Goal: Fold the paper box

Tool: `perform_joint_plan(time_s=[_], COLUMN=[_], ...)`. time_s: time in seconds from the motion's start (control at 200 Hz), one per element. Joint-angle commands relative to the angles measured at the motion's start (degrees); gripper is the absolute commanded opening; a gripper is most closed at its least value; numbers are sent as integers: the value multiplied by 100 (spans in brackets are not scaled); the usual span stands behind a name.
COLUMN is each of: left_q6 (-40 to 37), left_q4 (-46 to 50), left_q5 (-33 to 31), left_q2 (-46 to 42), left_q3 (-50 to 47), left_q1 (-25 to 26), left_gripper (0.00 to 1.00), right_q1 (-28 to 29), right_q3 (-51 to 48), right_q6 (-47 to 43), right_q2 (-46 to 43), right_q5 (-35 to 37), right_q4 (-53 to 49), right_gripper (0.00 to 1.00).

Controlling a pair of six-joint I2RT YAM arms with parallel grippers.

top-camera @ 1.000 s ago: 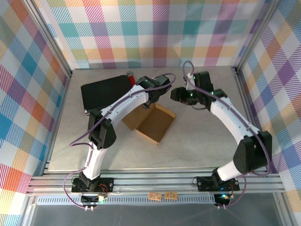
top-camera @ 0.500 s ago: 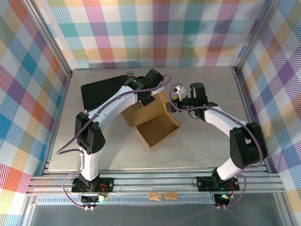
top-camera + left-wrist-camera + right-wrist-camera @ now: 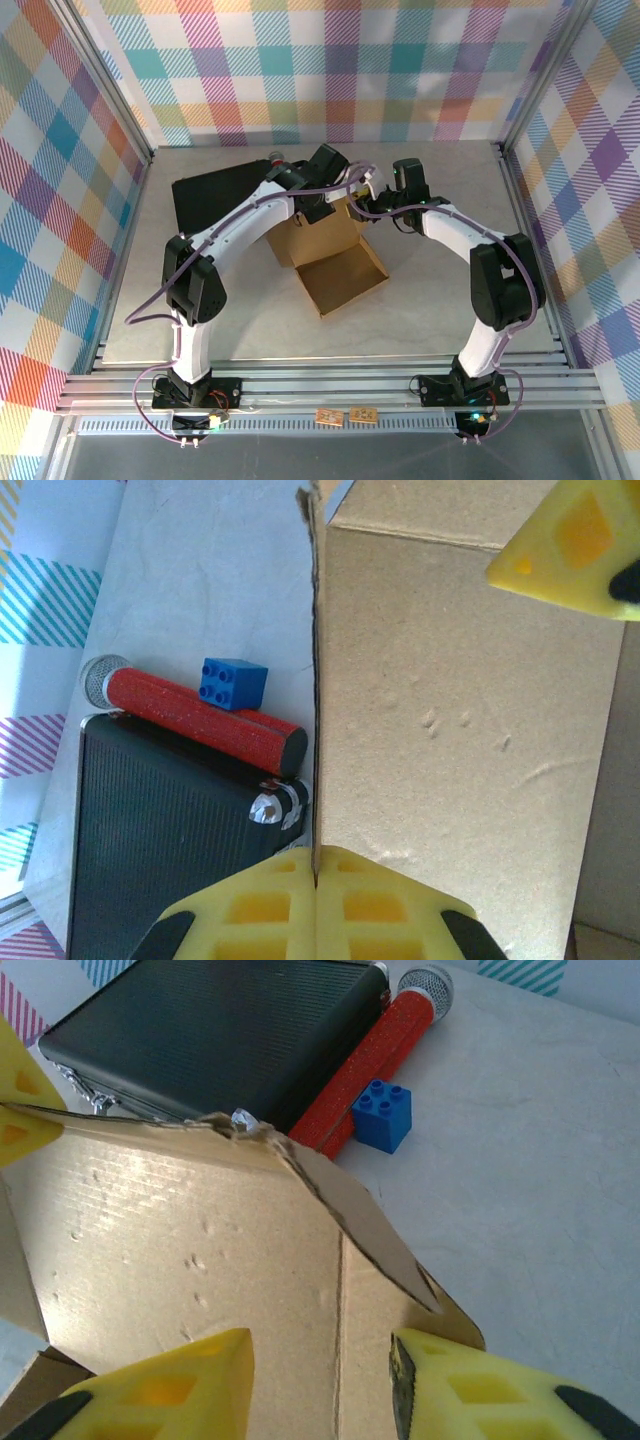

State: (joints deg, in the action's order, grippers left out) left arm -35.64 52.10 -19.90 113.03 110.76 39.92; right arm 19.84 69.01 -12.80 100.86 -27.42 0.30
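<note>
Swinging in from the right over the last second, the right gripper (image 3: pixel 318 1348) now sits at the far right corner of the paper box (image 3: pixel 325 245). The box's back panel, which lay low before, stands upright. The box sits mid-worktop, with one panel raised and another lying flat toward the near right. The black case (image 3: pixel 215 200) is just beside it on the left.

The left gripper (image 3: pixel 315 865) has its jaws together, clamped on the upright panel's left edge. The right gripper's jaws stand apart, facing the panel where a side flap folds away, and they pinch nothing that I can see.

Behind the panel, on the far side, a red microphone (image 3: pixel 195 715) rests along the case's edge. A blue brick (image 3: pixel 233 683) lies beside it on the worktop (image 3: pixel 430 290).

What could go wrong, as I judge it:
- The panel's top edge already looks ragged near the corner, so a hard pull from either arm could tear it further.
- The left grip holds only a thin edge. If the right jaws push the flap sideways, the cardboard may slip out and the panel drop flat.
- Pushing the box farther back could knock the microphone or the brick.

The cardboard is plain, with no print or label. Two small tags (image 3: pixel 345 415) on the near rail carry marks too small to read.
</note>
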Motion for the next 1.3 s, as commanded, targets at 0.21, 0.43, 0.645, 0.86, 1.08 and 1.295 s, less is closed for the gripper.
perform_joint_plan(time_s=[0.21, 0.43, 0.645, 0.86, 1.08, 1.295], left_q6=[-84, -65, -57, -23, 20, 466], left_q4=[-112, -77, -131, -129, -174, -226], left_q5=[261, 269, 285, 303, 296, 287], left_q2=[-78, -132, -98, -58, -55, -53], left_q3=[52, -11, 55, 86, 113, 288], left_q1=[-55, -55, -55, -54, -48, -55], left_gripper=[0, 0, 0, 0, 0, 0], right_q1=[-142, -630, -617, -456, -255, -25], right_q3=[61, -158, 319, 590, 619, 297], right_q6=[-220, -284, -383, -388, -351, -276], right_q2=[72, -255, 254, 516, 574, 281], right_q5=[479, -529, -1379, -1316, -799, 245], right_q4=[8, -23, -548, -695, -721, -324], right_gripper=[49, 61, 56, 45, 26, 0])
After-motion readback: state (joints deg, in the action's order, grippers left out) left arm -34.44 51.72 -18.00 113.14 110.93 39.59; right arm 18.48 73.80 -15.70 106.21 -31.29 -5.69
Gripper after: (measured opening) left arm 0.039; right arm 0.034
